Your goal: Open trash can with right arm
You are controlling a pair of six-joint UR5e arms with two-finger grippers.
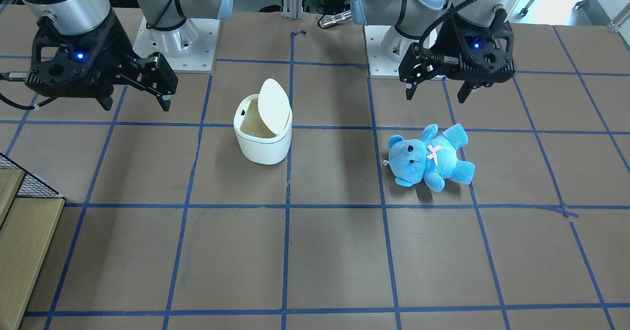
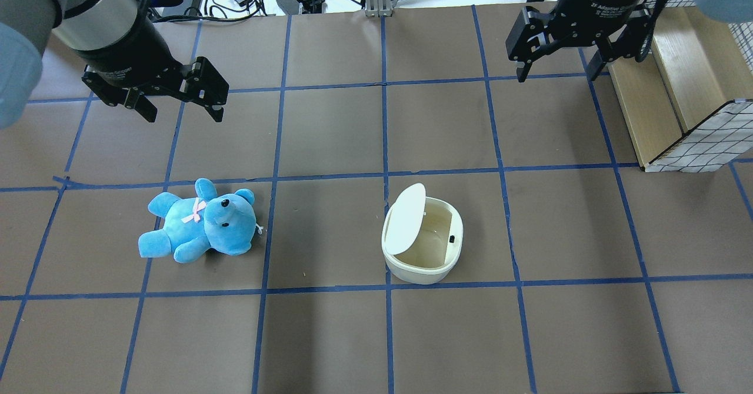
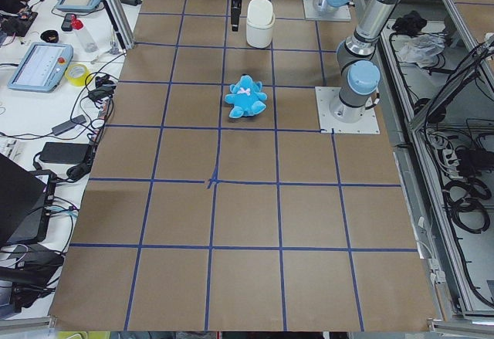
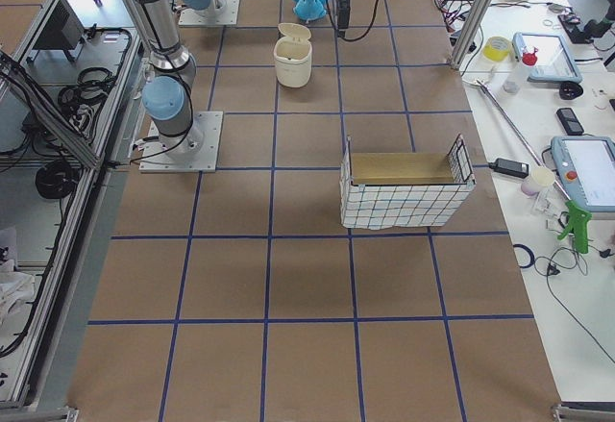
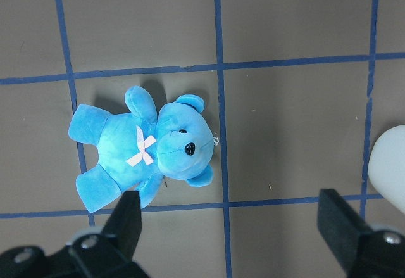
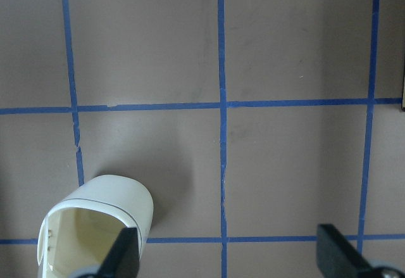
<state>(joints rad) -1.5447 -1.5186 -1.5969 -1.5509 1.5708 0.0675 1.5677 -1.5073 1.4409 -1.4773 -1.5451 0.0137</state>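
one bear [image 1: 429, 158], one trash can [image 1: 263, 145]

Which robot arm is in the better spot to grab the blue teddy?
Left. The left gripper hangs open near the teddy, which shows in its wrist camera. The right gripper hangs over by the trash can, farther from the teddy.

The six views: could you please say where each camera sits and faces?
Front-facing: across the table, facing the robot; left gripper, right gripper.
Overhead: behind the robot, looking forward and down; both grippers.
Exterior left: table end, along it; left arm near.
Exterior right: opposite end; right arm near.
Left wrist: straight down on teddy bear; own fingers.
Right wrist: down on trash can; own fingers.
Shared: front-facing and overhead both show the lid up.
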